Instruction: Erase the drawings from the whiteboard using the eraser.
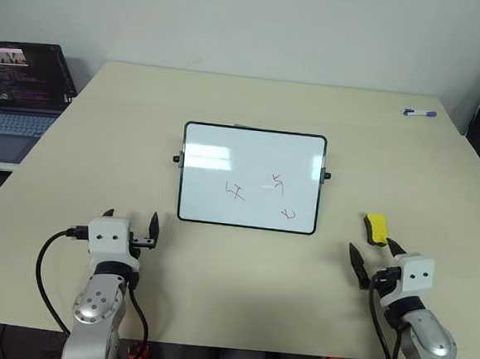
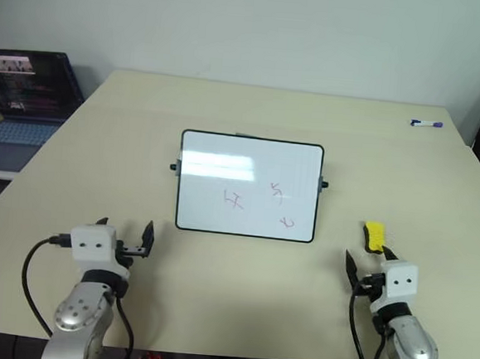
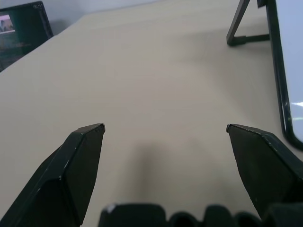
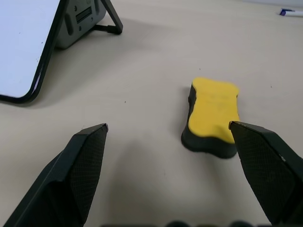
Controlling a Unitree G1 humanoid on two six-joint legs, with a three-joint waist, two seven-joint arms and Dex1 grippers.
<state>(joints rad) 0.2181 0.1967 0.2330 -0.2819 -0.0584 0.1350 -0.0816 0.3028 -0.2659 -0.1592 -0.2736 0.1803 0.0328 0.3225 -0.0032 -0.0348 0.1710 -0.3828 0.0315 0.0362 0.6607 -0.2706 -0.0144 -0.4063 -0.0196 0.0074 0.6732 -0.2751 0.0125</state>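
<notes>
Step in hand, by the look of it: going for the eraser (image 4: 212, 116), not yet touched. Right gripper (image 1: 376, 261) hovering just short of it, fingers spread wide, nothing between them. Eraser lying flat on the table (image 1: 239, 296), yellow side up, dark pad down, to the right of the whiteboard (image 1: 251, 179) & near its lower right corner, clear of the frame. Long axis running roughly away from the robot, near end toward the gripper, far end leaning a touch left. Sitting off to the right side of the gripper's opening in the wrist view, close by the right finger, so prob. best to shift the hand right first, centre the block between the fingers, then ease fwd & close across the short width, low enough to catch the yellow body w/o scraping the table. Left gripper (image 1: 130, 226) also spread wide, empty, parked near the board's lower left corner. Board propped up on its stand, tilted back; three drawings (image 1: 261, 194) on its lower right half, all untouched. Marker pen (image 1: 419, 113) far off at the back right, laptop (image 1: 22, 100) off the left edge.
</notes>
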